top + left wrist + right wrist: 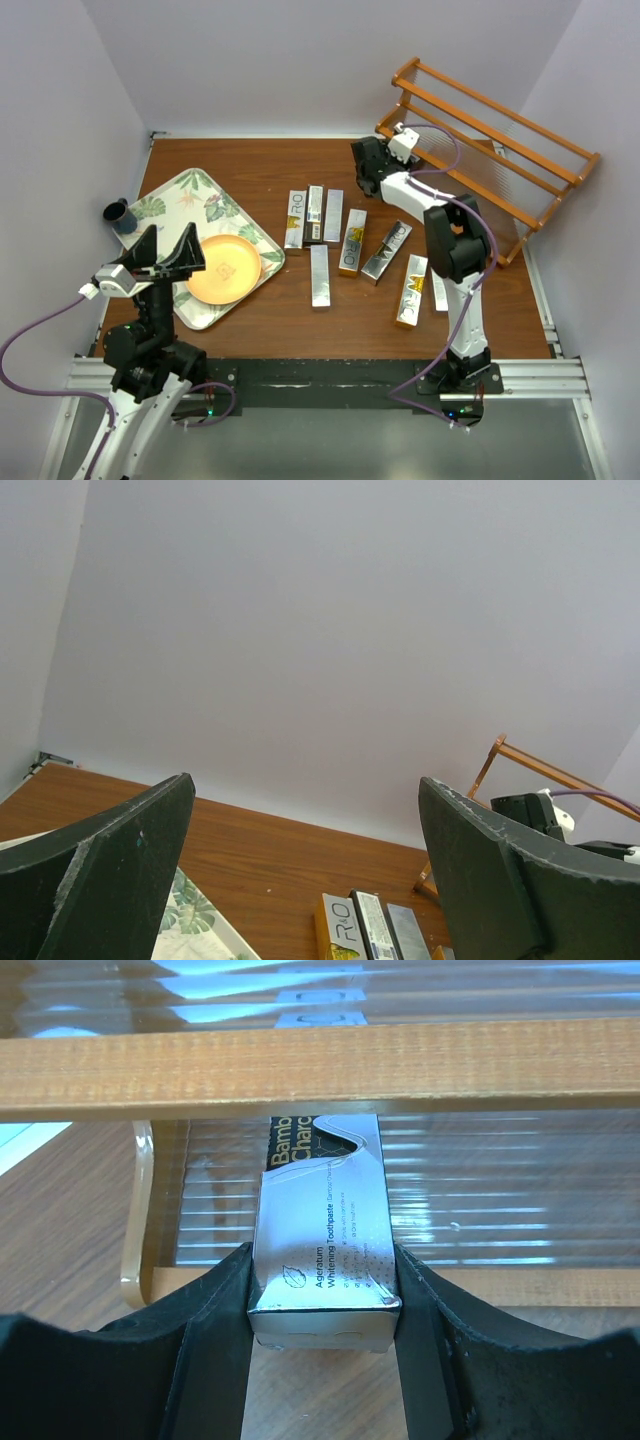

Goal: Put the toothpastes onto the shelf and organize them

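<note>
- Right wrist view: right gripper point(322, 1295) clamps a toothpaste carton point(320, 1210), its far end seemingly on the shelf point(300, 1065) ahead.
- Left gripper point(168, 242) gapes empty near tray point(160, 195) holding orange plate point(222, 268).

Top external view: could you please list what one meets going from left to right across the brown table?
Small dark cup → leaf-patterned rectangular tray → three silver toothpaste cartons side by side → gold-ended silver carton → orange-brown wooden slanted shelf.
</note>
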### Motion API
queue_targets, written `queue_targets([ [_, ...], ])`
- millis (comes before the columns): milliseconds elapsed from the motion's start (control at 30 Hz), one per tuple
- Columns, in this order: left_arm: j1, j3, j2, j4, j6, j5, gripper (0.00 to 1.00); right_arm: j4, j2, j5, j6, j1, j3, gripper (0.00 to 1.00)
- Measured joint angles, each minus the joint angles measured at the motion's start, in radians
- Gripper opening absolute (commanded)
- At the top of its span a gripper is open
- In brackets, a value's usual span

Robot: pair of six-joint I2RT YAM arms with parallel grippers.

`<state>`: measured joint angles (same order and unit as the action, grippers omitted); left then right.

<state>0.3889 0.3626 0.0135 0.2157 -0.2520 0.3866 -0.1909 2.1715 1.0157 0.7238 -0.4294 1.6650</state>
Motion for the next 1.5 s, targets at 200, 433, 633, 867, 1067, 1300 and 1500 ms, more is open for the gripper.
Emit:
queue_targets([
  [200, 0.000, 0.000, 0.000, 0.000, 0.000, 0.000, 1.00, 0.065, -0.004, 0.038, -0.051, -0.010, -0.035, 0.00],
  [433, 0.000, 0.000, 0.000, 0.000, 0.000, 0.000, 1.00, 0.185, -0.019, 0.087, -0.149, -0.029, -0.072, 0.00],
  [633, 0.001, 0.000, 0.000, 0.000, 0.000, 0.000, 1.00, 0.306, -0.018, 0.105, -0.235, -0.034, -0.093, 0.00],
  [867, 0.001, 0.000, 0.000, 0.000, 0.000, 0.000, 1.00, 0.367, -0.018, 0.119, -0.291, -0.034, -0.103, 0.00],
  [1067, 0.001, 0.000, 0.000, 0.000, 0.000, 0.000, 1.00, 0.379, -0.010, 0.119, -0.299, -0.032, -0.096, 0.04],
  [1300, 0.001, 0.000, 0.000, 0.000, 0.000, 0.000, 1.00, 0.314, 0.016, 0.115, -0.240, -0.020, -0.077, 0.10],
  [1500, 0.001, 0.000, 0.000, 0.000, 0.000, 0.000, 1.00, 0.251, 0.025, 0.111, -0.182, -0.009, -0.067, 0.14],
])
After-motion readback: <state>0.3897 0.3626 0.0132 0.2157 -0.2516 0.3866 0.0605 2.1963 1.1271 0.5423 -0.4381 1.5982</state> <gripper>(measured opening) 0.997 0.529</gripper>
